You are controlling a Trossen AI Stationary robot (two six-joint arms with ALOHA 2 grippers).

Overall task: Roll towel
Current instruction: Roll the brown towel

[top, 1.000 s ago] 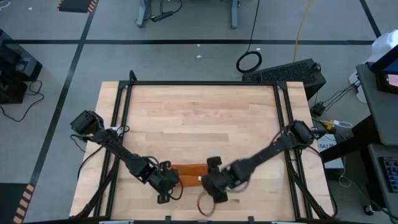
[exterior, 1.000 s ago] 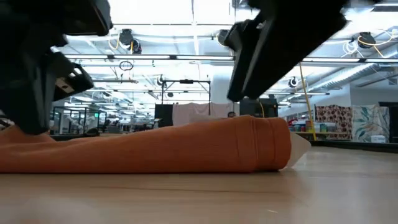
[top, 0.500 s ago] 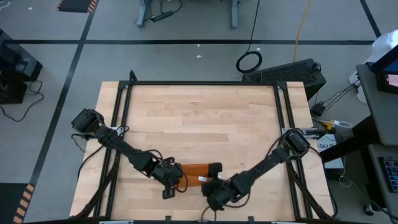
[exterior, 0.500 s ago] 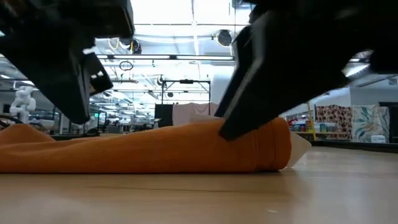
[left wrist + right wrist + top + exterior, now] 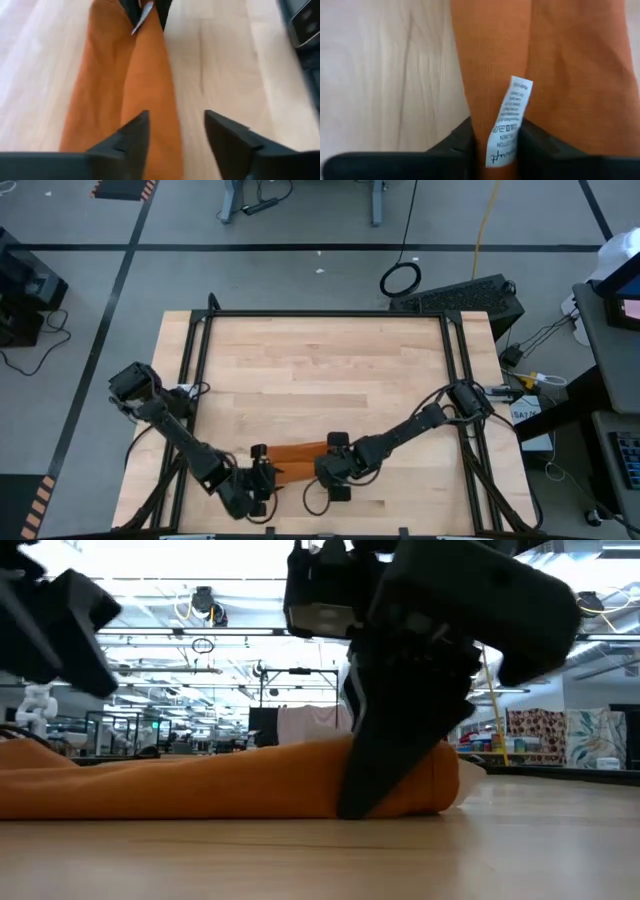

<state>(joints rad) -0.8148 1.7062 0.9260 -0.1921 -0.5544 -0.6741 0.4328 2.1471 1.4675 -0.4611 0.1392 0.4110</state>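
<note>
I see the towel (image 5: 298,454) lying as a narrow folded strip near the bench's (image 5: 320,370) front edge, between my 2 arms. My right claw (image 5: 495,145) is clenched on the towel's end, fingers on both sides of the fold, the white tag (image 5: 509,121) hanging between them. My left claw (image 5: 175,135) is released at the other end, fingers spread, one over the cloth.

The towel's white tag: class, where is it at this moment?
In the right wrist view the white tag hangs off the towel end, between the right gripper jaws; seen from above, that is the towel's right end, near the table's front edge.
</note>
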